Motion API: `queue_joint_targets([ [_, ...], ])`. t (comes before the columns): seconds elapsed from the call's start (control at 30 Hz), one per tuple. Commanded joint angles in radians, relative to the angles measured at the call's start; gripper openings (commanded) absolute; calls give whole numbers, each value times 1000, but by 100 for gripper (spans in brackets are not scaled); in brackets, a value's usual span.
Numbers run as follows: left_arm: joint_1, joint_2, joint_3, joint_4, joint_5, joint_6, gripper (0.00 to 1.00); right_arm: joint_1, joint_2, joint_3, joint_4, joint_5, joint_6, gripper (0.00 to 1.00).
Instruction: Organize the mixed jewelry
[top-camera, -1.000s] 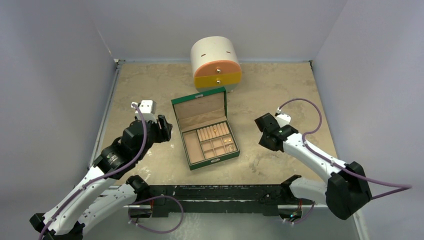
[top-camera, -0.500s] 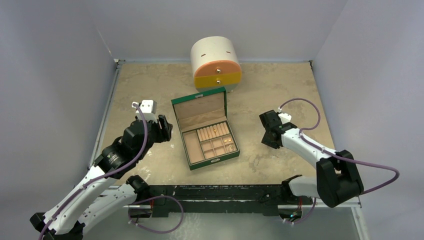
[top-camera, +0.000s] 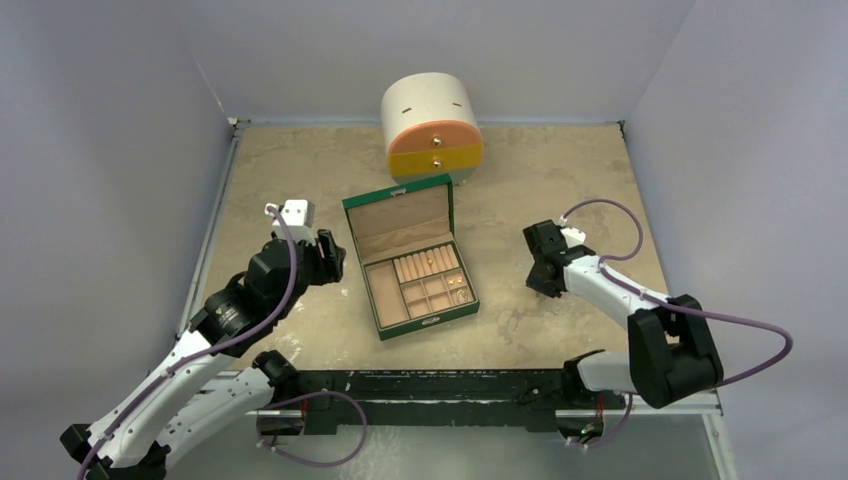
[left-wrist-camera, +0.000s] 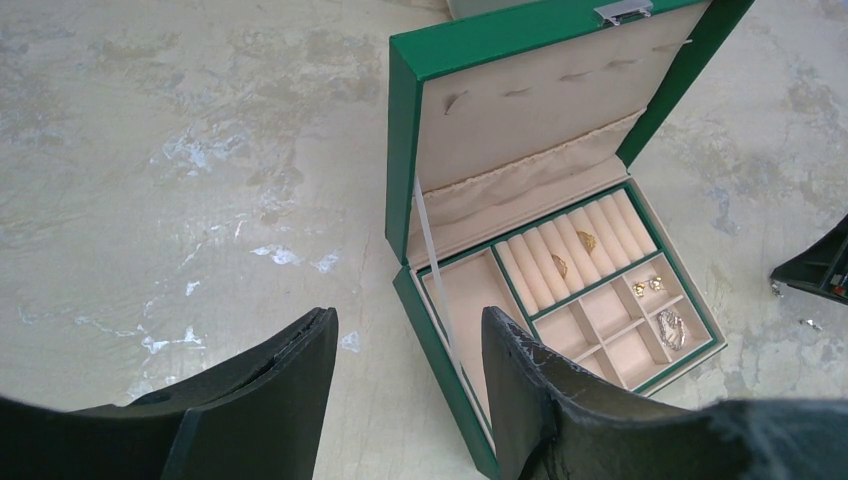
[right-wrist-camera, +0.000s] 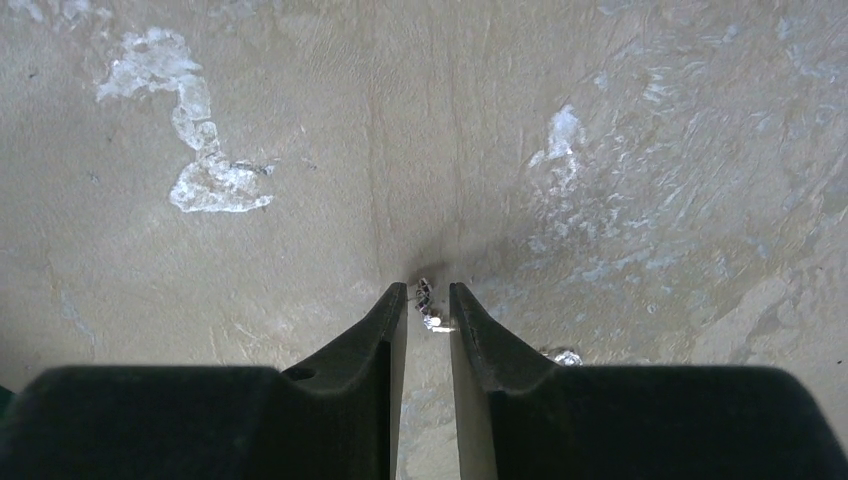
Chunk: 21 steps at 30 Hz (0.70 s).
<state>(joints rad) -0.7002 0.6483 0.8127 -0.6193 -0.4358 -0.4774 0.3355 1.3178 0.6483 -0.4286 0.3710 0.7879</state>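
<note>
Tiny silvery jewelry piece (right-wrist-camera: 430, 308) lies on the beige table (right-wrist-camera: 300, 120) inside the nearly closed right hand (right-wrist-camera: 428, 291); perhaps barely pinched, it may slip when lifted.

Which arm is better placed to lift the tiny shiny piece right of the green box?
Right. The right gripper is down at the table, narrowly open astride the tiny silvery piece; the left gripper hangs open beside the green jewelry box.

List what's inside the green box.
Green box: two gold pieces in the ring rolls, small gold bits and a silvery loop in small compartments. The lid pocket hides its contents.
</note>
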Motion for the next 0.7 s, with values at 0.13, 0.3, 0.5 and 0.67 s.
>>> queue_joint_targets([
  [0.13, 9, 1, 21, 24, -21, 10, 54, -26, 25, 13, 24, 0, -17, 22],
  [0.3, 11, 0, 21, 23, -23, 8, 54, -29, 29, 13, 28, -1, -18, 18],
  [0.5, 10, 1, 22, 24, -21, 8, 55, -31, 11, 5, 25, -1, -15, 12],
  [0.67, 12, 1, 22, 24, -18, 10, 54, -32, -5, 9, 8, -4, -12, 9],
])
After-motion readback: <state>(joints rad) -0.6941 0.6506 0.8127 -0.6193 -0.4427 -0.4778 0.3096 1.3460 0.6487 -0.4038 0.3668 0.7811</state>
